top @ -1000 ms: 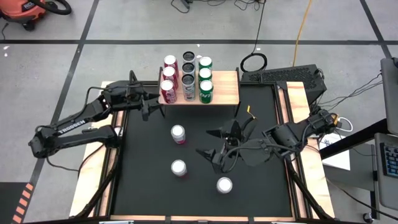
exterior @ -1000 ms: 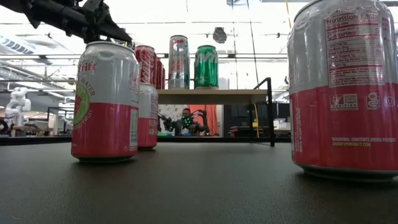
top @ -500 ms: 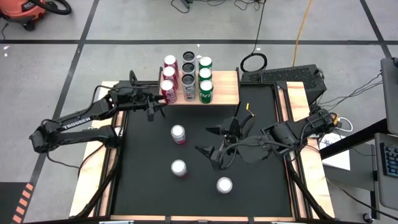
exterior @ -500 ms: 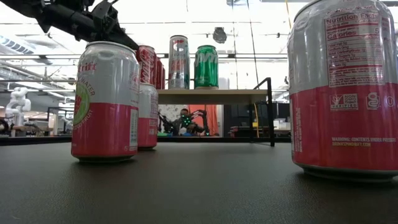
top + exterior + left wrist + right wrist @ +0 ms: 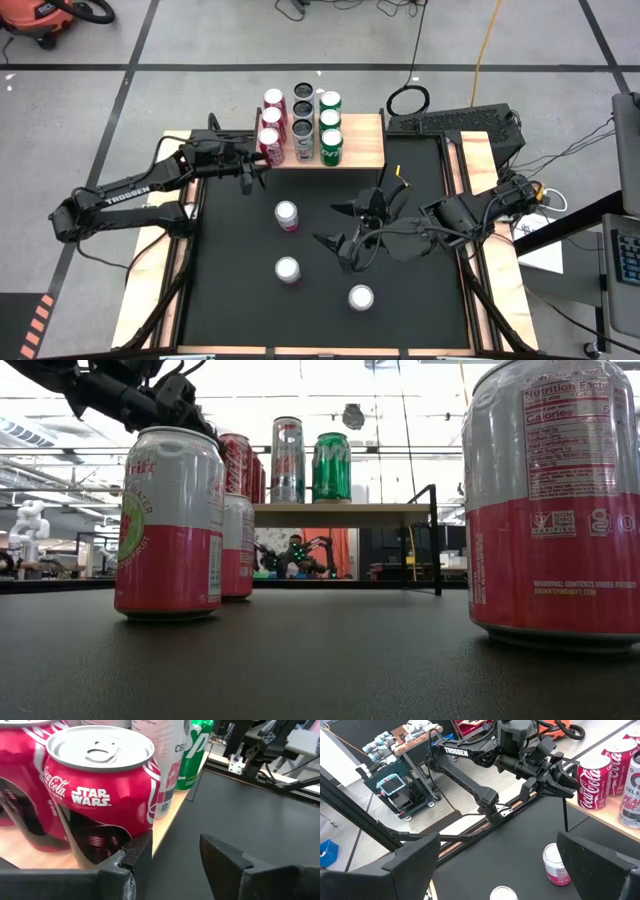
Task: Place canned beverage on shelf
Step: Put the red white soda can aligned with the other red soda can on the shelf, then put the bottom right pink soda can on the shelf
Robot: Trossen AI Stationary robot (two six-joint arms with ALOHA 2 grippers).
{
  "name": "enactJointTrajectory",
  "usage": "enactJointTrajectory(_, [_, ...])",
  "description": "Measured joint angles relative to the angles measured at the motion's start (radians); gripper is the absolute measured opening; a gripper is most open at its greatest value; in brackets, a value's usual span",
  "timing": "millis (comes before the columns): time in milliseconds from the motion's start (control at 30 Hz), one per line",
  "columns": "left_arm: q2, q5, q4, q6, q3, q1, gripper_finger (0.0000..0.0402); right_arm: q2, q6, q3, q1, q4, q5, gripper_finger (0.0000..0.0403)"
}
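Fingers (image 5: 226,855) of the left gripper (image 5: 175,847) stand a narrow gap apart with nothing between them. One of them sits just beside a red Coca-Cola can (image 5: 100,795), and whether it touches the can I cannot tell. The right gripper (image 5: 338,226) hangs over the middle of the table with its fingers spread wide and empty. From largest down: the black mat (image 5: 230,300) lies under both grippers. The shelf (image 5: 368,140) stands directly ahead of the left fingers, its near corner at their tips. Its only bare wood is at the end farthest from them. Nine cans stand on it in three rows (red, silver, green), the red row nearest those fingers. Three loose pink-and-white cans wait on the mat. One (image 5: 287,215) is near the right fingers on the left gripper's side. A second (image 5: 288,269) and a third (image 5: 361,297) sit beyond the right fingers, well apart from the shelf. My reading is that this is a pause between cans — nothing is held, so a pickup comes next. That calls for the wide right fingers to straddle the nearest loose can, or for the left fingers to back off from the red can without tipping it. Against a second earlier, the left gripper has pushed in closer to the shelf corner and its fingers have drawn together, while the right has drifted slightly — no can has moved.
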Motion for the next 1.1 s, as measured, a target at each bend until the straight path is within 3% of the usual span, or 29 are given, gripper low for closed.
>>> enactJointTrajectory(600, [0.000,-0.004,0.021,0.016,0.000,0.002,0.0168,0.000,0.000,0.000,0.000,0.000,0.000,0.0380])
enactJointTrajectory(800, [-0.007,0.094,0.022,-0.125,0.000,-0.003,0.0168,0.000,0.004,0.000,0.001,0.000,-0.006,0.0380])
enactJointTrajectory(1100, [-0.075,0.090,0.013,-0.221,0.010,-0.181,0.0168,-0.017,0.059,0.000,0.003,-0.101,-0.125,0.0380])
